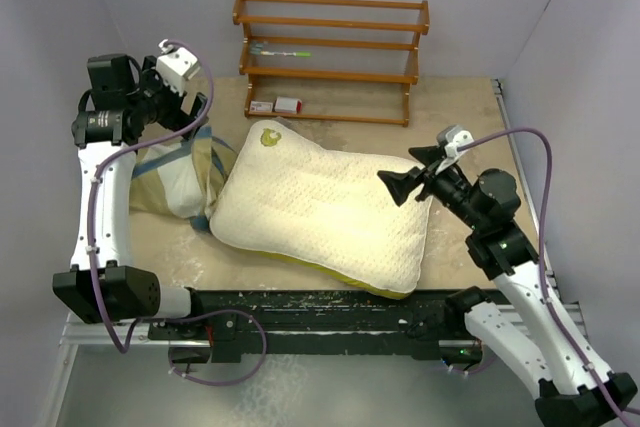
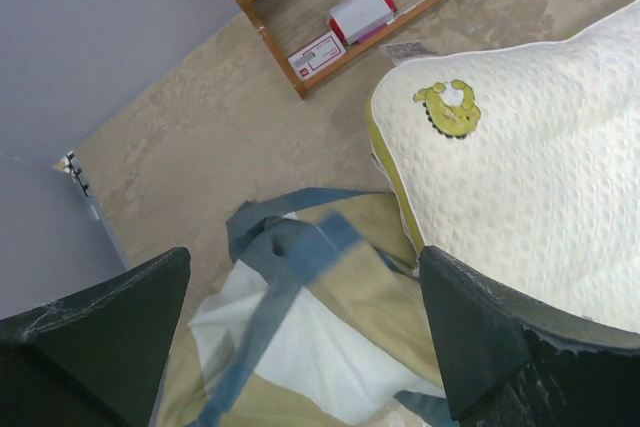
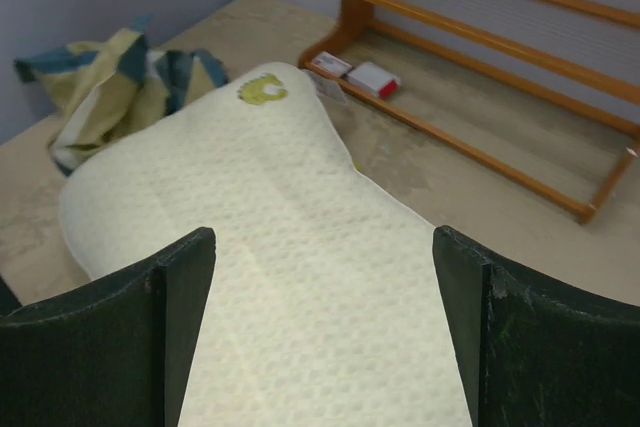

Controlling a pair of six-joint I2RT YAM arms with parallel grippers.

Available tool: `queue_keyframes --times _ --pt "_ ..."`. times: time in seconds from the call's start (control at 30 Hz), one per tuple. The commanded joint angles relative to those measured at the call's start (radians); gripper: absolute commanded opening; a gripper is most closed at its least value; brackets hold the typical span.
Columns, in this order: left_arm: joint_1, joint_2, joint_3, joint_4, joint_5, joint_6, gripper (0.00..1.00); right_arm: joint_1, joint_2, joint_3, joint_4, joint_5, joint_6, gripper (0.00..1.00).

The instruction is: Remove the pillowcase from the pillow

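- Tan surface point(image 1: 470, 117), enclosed by pale walls; a wooden rack point(image 1: 330, 57) stands at the far edge.
- Rack contents: a green-tipped stick point(image 1: 282, 51) on a middle shelf and two small red-and-white boxes point(image 1: 280, 105) on the bottom shelf.
- Pillow point(image 1: 330, 207): lies flat at mid-surface, fully uncovered. Its yellow mark point(image 1: 268, 137) sits at the far-left corner, near the rack, and yellow trim shows along the edges.
- Pillowcase point(image 1: 180, 177): off the pillow, crumpled in a heap at the left. Its right side lies against the pillow's left edge.
- Left gripper point(image 2: 300, 297): fingers spread wide, raised over the pillowcase heap. Nothing is held between them — the cloth lies below.
- Right gripper point(image 3: 325, 277): fingers spread wide, positioned above the pillow's right end and pointing along it toward the mark. Nothing is held; the fingers are not touching the pillow.
- Left arm point(image 1: 100, 197): rises along the surface's left side.
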Motion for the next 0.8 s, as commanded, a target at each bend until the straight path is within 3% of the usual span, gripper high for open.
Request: queue_keyframes --times 0.0,0.17,0.27,0.37,0.6,0.77 --pt "-0.002 -0.002 0.047 -0.077 0.011 0.056 0.99 0.002 -0.028 0.068 -0.187 0.289 0.037 0.91" --pt "-0.002 -0.022 0.008 -0.130 -0.030 0.102 0.99 0.002 0.000 0.081 -0.143 0.272 0.157 0.91" --pt "0.009 -0.077 -0.106 -0.073 -0.047 0.064 0.99 0.002 0.065 0.054 -0.144 0.310 0.254 0.96" --pt "0.055 -0.171 -0.279 0.130 -0.003 -0.063 0.99 0.000 0.066 -0.003 -0.127 0.461 0.321 1.00" --pt "0.084 -0.253 -0.654 0.529 -0.004 -0.356 0.99 0.000 0.010 -0.133 0.021 1.084 0.353 1.00" --pt "0.085 -0.274 -0.913 0.730 -0.002 -0.422 0.99 0.000 -0.009 -0.191 -0.047 1.215 0.221 1.00"
